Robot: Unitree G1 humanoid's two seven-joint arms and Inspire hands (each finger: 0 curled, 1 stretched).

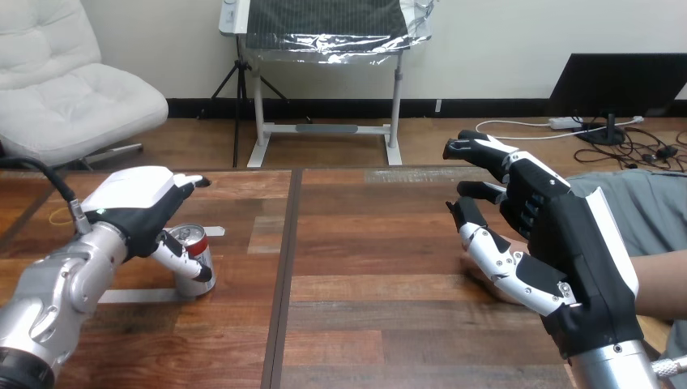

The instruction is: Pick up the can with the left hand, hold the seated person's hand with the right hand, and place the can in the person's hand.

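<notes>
- Judging from the head view, the task is at its first step: the can (194,261) stands upright on the wooden table (364,267) at the near left and, as far as can be seen, has not yet been lifted.
- The left hand (138,207) meets the can from the left. Its thumb curls across the can's near side and its fingers reach rightward past the far side of the rim. It is still open around the can and has not gripped it yet, though how close the far fingers are cannot be seen.
- The left arm (57,292) enters from the near left corner and slants up and to the right, with the white back of the hand turned upward.
- The right hand (579,267) is at the right with its thumb side toward the camera. Its fingers are spread, only lightly bent and pointing left and far, and it has hold of nothing.
- The person's hand (484,279) lies on the table just under the right hand's thumb, mostly hidden by it, and the person's forearm (660,282) runs off to the right edge. Nothing is curled round this hand, and whether the two hands touch cannot be told.
- What appears to remain is gripping and raising the can, taking hold of the person's hand, carrying the can across to the right and setting it in the palm. The can and the person's hand are well apart.
</notes>
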